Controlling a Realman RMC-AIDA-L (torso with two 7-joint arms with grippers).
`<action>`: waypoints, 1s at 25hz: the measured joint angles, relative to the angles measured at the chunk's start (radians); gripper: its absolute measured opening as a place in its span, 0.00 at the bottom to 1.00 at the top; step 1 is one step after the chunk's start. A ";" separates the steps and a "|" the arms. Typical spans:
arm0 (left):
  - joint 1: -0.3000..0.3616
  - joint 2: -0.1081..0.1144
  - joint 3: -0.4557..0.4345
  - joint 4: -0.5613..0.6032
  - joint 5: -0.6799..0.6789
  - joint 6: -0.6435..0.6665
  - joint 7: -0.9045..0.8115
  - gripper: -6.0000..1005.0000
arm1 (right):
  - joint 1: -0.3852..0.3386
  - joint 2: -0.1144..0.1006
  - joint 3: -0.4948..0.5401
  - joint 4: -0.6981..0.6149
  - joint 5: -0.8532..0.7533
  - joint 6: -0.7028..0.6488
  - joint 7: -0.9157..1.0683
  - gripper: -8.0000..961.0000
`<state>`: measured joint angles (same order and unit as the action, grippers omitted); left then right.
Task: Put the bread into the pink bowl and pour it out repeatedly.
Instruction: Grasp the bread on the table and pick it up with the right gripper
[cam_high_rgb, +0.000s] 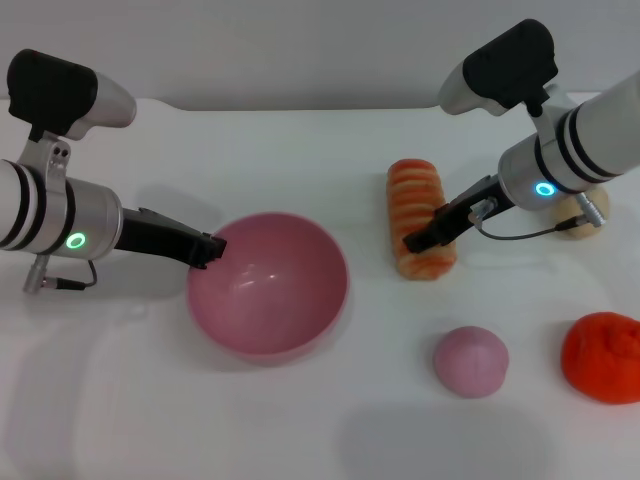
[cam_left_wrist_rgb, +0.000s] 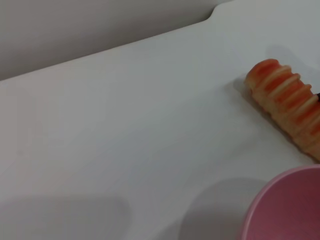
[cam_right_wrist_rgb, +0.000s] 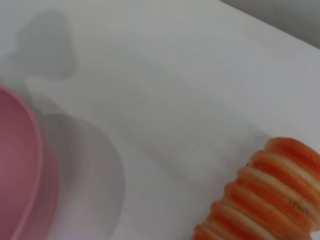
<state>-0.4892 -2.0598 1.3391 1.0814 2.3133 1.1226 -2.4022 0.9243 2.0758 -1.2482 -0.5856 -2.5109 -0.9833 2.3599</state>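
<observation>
So the bowl is empty right now, which tells me we're in the "put the bread in" half of the cycle. The bread (cam_high_rgb: 421, 219) is lying flat on the white surface (cam_high_rgb: 300, 420), off to the right of the pink bowl (cam_high_rgb: 268, 283) with a clear gap between them. The bowl is sitting upright and nothing is inside it.

The right gripper (cam_high_rgb: 418, 240) is reaching down onto the near half of the loaf, its dark fingers resting against the striped top. Honestly I can't tell if they're clamped on it or only touching, since the tips are blending into the bread in the head view and the right wrist view only shows the loaf and the bowl's edge.

The left gripper (cam_high_rgb: 212, 250) is sitting right at the bowl's left rim. It looks like it's pinching the rim to steady the bowl, but the fingertips are too dark and bunched to say for sure, so I'm calling that one unknown.

My guess for what's needed next: get a firm grip across the loaf, lift it clear, carry it left over the rim and let go above the bowl's middle. The loaf is about as long as the bowl is wide, so it may sit propped on the rim if it's dropped off-centre.
</observation>
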 joint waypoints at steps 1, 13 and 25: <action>0.000 0.000 0.002 0.000 0.000 0.000 0.000 0.05 | 0.002 0.000 0.000 0.006 0.000 0.003 0.000 0.63; 0.011 0.000 0.008 0.000 -0.007 0.004 0.000 0.05 | -0.001 0.005 -0.037 0.007 0.001 0.024 0.003 0.60; 0.013 0.000 0.009 0.000 -0.010 0.004 0.000 0.05 | -0.006 0.006 -0.039 0.004 0.001 0.034 -0.007 0.48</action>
<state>-0.4763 -2.0598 1.3482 1.0815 2.3031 1.1263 -2.4022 0.9188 2.0817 -1.2868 -0.5813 -2.5095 -0.9494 2.3533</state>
